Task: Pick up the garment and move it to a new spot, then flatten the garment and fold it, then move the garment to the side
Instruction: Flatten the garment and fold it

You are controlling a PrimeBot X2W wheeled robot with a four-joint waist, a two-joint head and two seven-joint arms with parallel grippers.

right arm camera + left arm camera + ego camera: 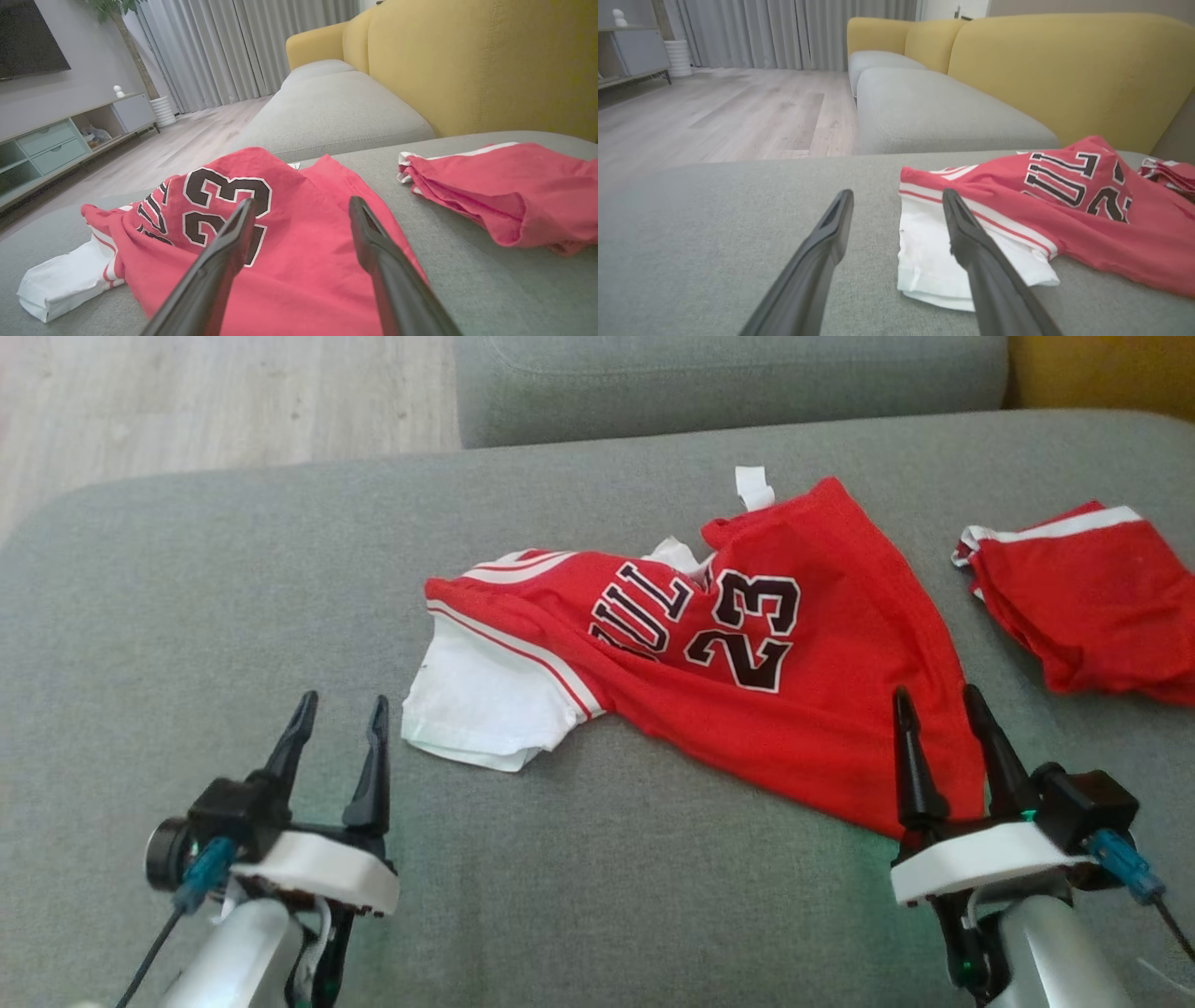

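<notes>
This is a home living room. A long sofa (934, 112) runs through it, with grey seat cushions (327, 107) and mustard-yellow backrests (467, 60). Pale wood-look plank flooring (738, 107) lies beside it. Floor-length grey curtains (233, 51) hang in pleats along the far side. A dark flat television (28, 37) is mounted on a grey wall (84, 70) above a low media cabinet (133, 112) with pale green drawers (51, 144) and open shelves. A small white figurine (118, 90) stands on the cabinet top. A white ribbed planter (164, 111) holding a leafy plant (112, 7) sits on the floor at the cabinet's end, near the curtains.
</notes>
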